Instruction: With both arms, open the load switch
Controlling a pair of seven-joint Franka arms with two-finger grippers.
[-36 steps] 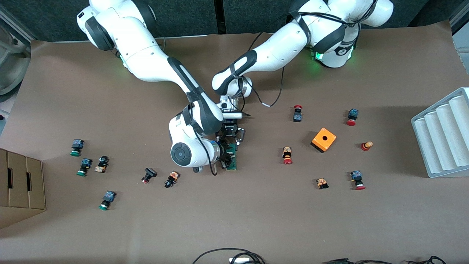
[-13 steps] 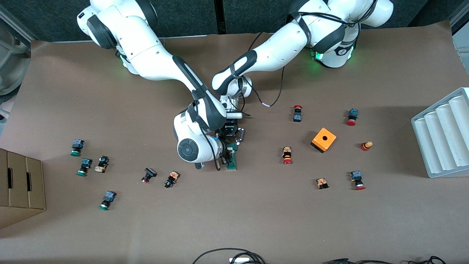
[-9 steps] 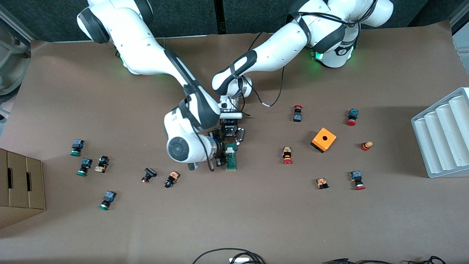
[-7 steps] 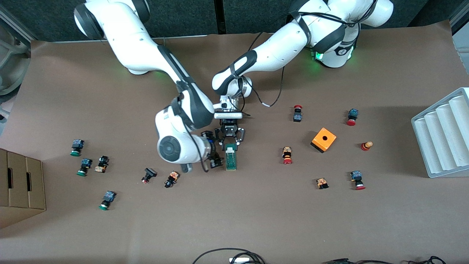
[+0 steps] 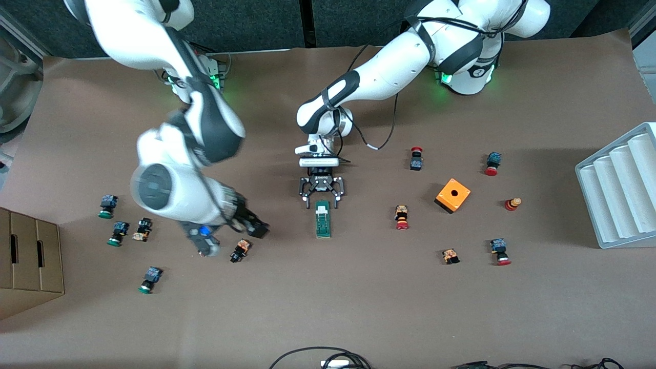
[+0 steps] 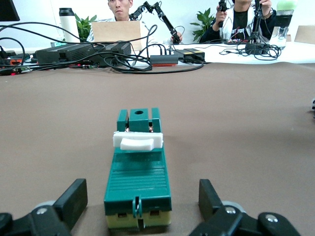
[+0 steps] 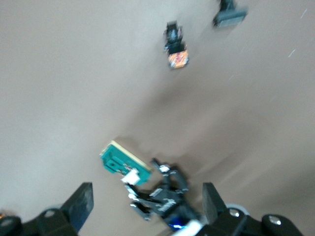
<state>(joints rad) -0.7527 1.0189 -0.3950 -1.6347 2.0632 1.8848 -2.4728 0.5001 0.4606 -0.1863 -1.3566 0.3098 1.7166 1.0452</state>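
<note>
The load switch lies flat on the brown table mid-table, a slim green block with a white piece at the end toward the arms' bases. My left gripper stands open at that end, its fingers either side of the switch without touching it. In the left wrist view the left gripper has the block's cream end between its spread fingers. My right gripper is open and empty, raised over the table toward the right arm's end. From above it sees the switch and the other gripper.
An orange cube and several push buttons, such as one, lie toward the left arm's end. More buttons lie toward the right arm's end. A white ribbed tray and a cardboard box stand at the table's ends.
Both grippers have opened and let go of the switch. The right arm has lifted and swung away toward its own end. The left gripper has drawn back slightly; the switch lies alone.
</note>
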